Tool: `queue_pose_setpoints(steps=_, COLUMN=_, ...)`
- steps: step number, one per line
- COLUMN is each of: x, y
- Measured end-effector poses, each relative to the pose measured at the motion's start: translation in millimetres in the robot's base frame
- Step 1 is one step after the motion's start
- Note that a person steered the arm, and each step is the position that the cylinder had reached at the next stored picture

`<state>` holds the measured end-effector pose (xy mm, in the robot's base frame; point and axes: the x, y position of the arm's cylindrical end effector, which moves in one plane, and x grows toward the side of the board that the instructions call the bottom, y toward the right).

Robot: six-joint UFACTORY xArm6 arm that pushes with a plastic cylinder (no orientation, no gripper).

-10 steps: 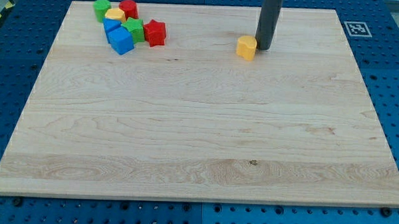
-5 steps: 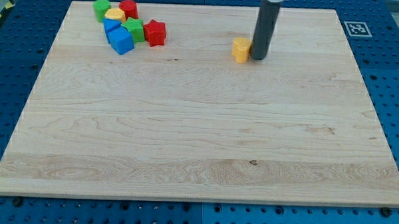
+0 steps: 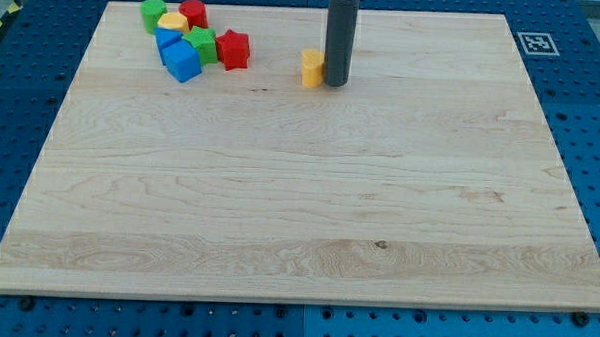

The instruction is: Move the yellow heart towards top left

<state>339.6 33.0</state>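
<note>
The small yellow heart block (image 3: 312, 68) lay on the pale wooden bench (image 3: 299, 208), near the top, about midway across. My tip (image 3: 336, 84) touched its right side; there was no pincer. The pushing step was in hand. Next move: push leftward and upward, avoiding the cluster of red, green, blue and yellow blocks (image 3: 191, 40).

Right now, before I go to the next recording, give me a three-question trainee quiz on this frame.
1. True or false: my tip is at the yellow heart's right in the view.
2. Which block lies nearest the yellow heart? A) red star B) green block C) blue cube
3. Fill in: the block cluster sits at the board's top ____ in the view.

Key: 1 true; 2 A; 3 left.
</note>
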Motion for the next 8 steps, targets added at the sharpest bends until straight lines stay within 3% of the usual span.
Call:
queue_pose_setpoints(steps=2, x=-9.5, y=-48.0)
queue_pose_setpoints(steps=4, x=-56.3, y=-86.2)
queue_pose_setpoints(steps=6, x=-69.9, y=-137.7)
queue_pose_setpoints(steps=8, x=-67.3, y=-132.1)
